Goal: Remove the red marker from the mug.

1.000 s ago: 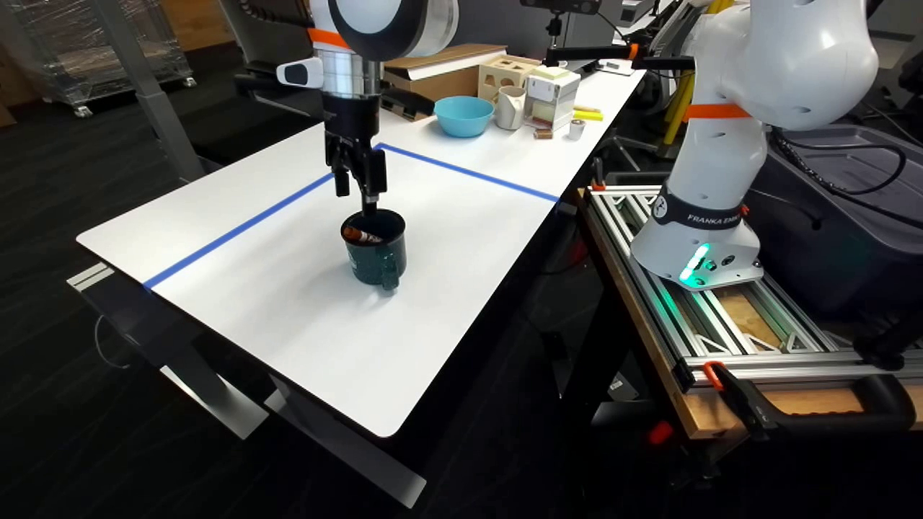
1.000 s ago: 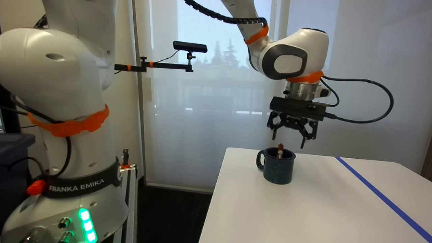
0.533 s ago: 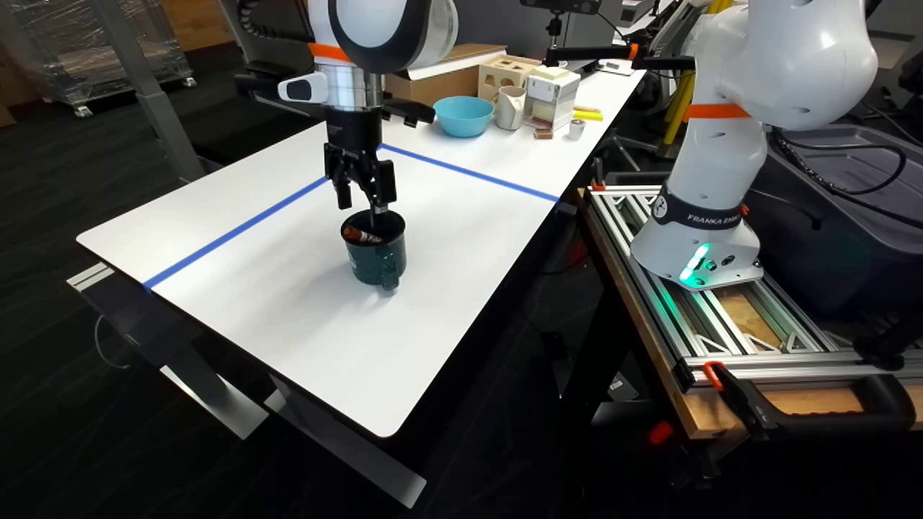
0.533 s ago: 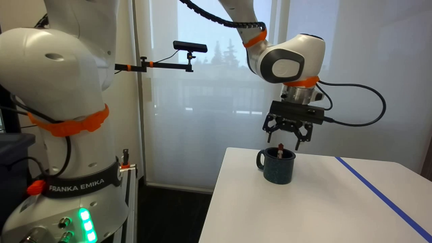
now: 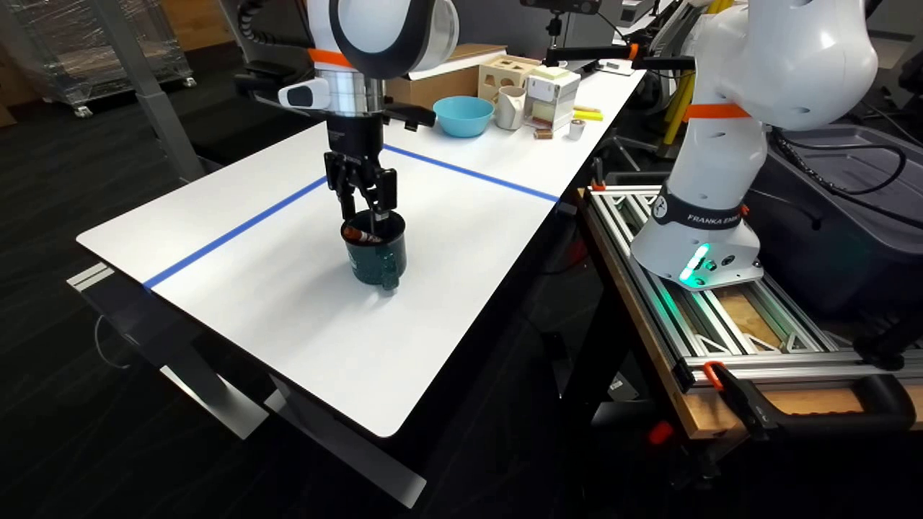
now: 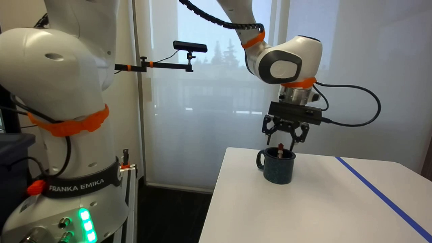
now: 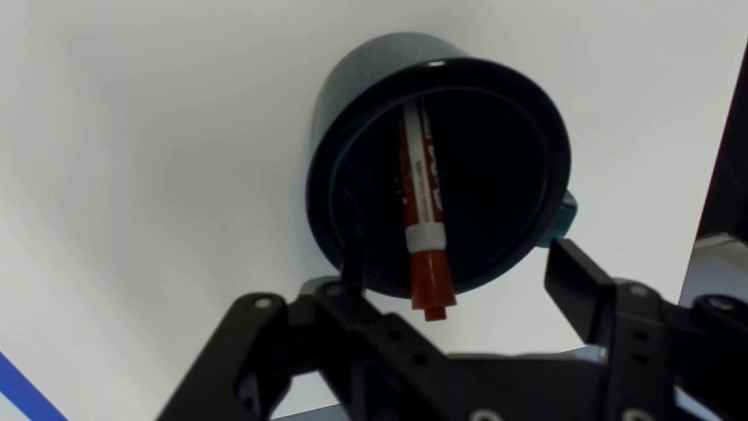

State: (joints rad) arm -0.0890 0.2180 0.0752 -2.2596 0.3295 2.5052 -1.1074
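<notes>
Forearm (image 6: pixel 241 12) slanting down to wrist (image 6: pixel 291 64); hand (image 6: pixel 280 146) below, pointing downward, fingers (image 7: pixel 578 292) spread apart.

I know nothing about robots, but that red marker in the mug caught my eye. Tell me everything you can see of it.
The red marker is slim and looks like plastic, with a red cap, a pale collar and a printed red body whose lettering is too blurred to read. It stands tilted inside the mug, cap end up and poking above the rim, which it seems to lean against. Its lower end is lost in the dark. The gripper is open and does not appear to touch it.
</notes>
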